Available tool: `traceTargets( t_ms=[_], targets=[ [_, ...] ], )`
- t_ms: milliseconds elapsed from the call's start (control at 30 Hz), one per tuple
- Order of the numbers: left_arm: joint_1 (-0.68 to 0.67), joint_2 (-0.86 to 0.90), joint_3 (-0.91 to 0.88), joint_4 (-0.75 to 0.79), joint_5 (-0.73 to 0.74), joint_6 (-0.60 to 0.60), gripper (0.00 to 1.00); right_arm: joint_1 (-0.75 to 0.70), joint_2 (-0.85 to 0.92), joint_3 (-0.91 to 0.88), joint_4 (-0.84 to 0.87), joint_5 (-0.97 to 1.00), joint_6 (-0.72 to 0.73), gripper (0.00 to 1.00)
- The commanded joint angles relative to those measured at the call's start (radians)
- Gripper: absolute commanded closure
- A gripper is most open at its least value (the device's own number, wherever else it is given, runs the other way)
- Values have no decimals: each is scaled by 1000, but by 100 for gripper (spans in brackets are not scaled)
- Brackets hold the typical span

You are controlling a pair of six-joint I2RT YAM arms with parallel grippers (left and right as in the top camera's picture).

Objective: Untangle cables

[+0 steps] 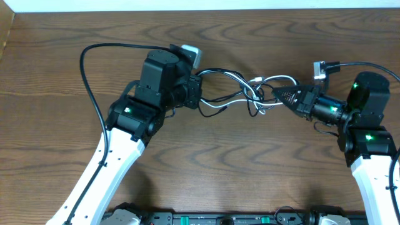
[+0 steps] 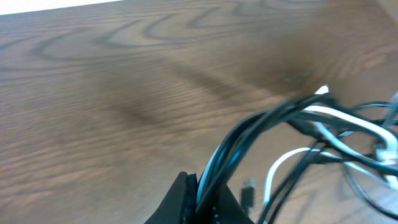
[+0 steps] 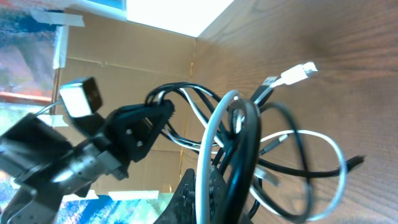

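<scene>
You have the black and white cables stretched between the two arms, over the middle of the wooden surface. The left pincer pinches one end of the bundle and the right pincer pinches the other (both grips look tight). Held so, I think, the cables spread out and show you where they cross.

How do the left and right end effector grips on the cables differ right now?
The left end effector grips the cables at their left end; the right end effector at their right end. Left points right, right points left. Both are shut on black and white strands together.
</scene>
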Motion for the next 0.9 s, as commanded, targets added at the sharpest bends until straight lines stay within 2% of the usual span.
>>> traceTargets(
  t_ms=[0, 133, 400, 867],
  targets=[
    [35, -4, 16, -17, -77, 8, 93, -35, -1, 0, 14, -36, -21, 99],
    [64, -4, 16, -34, -108, 8, 92, -69, -1, 0, 14, -57, -20, 99],
    [112, -4, 16, -97, -291, -4, 92, -135, -1, 0, 14, -118, -21, 99],
    [157, -4, 16, -121, -297, -11, 92, -194, -1, 0, 14, -163, -21, 99]
  ],
)
